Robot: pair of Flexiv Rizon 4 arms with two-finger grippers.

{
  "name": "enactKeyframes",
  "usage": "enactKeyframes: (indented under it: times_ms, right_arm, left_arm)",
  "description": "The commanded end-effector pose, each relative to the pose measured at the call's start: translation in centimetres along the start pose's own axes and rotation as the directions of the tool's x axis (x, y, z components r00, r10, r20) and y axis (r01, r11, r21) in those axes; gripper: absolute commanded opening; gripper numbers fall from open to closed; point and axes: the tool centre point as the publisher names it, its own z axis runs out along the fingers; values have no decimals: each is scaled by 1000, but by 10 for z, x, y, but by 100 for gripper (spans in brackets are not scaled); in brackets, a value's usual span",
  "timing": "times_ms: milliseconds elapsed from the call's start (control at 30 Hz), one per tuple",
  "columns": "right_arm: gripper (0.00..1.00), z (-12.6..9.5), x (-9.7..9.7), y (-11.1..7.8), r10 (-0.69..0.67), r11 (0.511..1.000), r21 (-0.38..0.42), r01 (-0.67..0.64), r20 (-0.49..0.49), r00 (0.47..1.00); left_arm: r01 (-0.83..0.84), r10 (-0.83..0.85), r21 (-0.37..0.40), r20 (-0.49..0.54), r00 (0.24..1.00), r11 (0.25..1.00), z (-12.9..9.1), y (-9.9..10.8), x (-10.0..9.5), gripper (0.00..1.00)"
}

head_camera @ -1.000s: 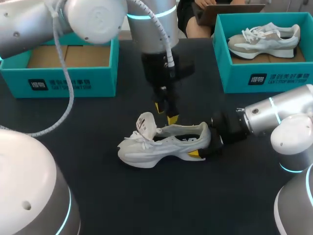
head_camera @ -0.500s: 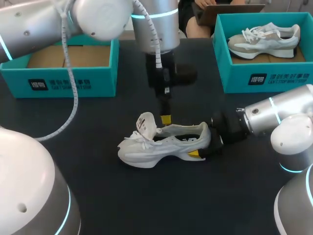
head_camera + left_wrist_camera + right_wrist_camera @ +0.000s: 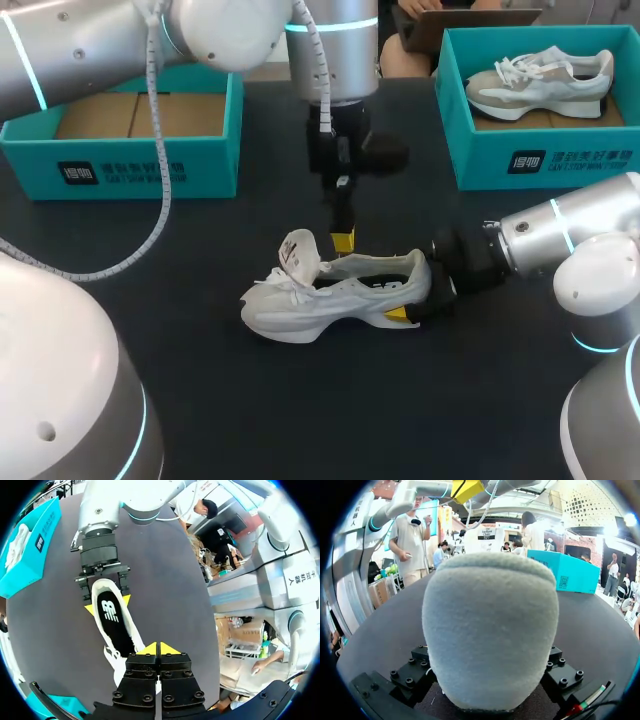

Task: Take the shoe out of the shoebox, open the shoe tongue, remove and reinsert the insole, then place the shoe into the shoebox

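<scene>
What stands around the shoe: the left gripper point(image 3: 342, 241) hangs just over the far rim of the shoe's opening, its yellow tips pressed together and holding nothing. The right gripper point(image 3: 412, 302) comes in low from the right edge of the dark matte table point(image 3: 250, 400).
Right jaws: clamped on the heel, one yellow finger on each side of it, as the left wrist view shows.
Far-left container: the teal cardboard shoebox with a brown floor point(image 3: 150, 170) stands at the table's far left corner, well apart from the shoe.
Far-right container: the second teal cardboard shoebox point(image 3: 470, 150) stands at the far right corner and holds a grey-and-white laced sneaker point(image 3: 540, 78) sitting upright on its sole.
Shoe position: the white low-top running shoe point(image 3: 335, 295) sits upright on its sole near the table's middle.
Shoe axis: its long axis runs roughly along the table's width, with the toe toward the left edge and the heel toward the right.
Tongue: the white padded tongue point(image 3: 298, 250) is folded up and forward over the laces.
Insole: the black printed insole point(image 3: 112, 620) lies inside the open shoe.
</scene>
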Motion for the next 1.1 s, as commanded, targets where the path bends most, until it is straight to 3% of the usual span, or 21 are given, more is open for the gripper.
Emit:
enactKeyframes:
  times_ms: [33,433,933,1100]
  right_arm:
    - [0,5,-2,-5,1,1000,3,-1,1,1000]
    - [0,5,-2,-5,1,1000,3,-1,1,1000]
    - [0,5,-2,-5,1,1000,3,-1,1,1000]
    - [0,5,-2,-5,1,1000,3,-1,1,1000]
  left_arm:
    - [4,-4,18,-6,1000,1000,19,-1,-14,0]
    - [30,-31,17,46,998,999,48,-6,-47,0]
    - [30,-31,17,46,998,999,48,-6,-47,0]
    - [45,-46,13,66,997,999,59,-12,-52,0]
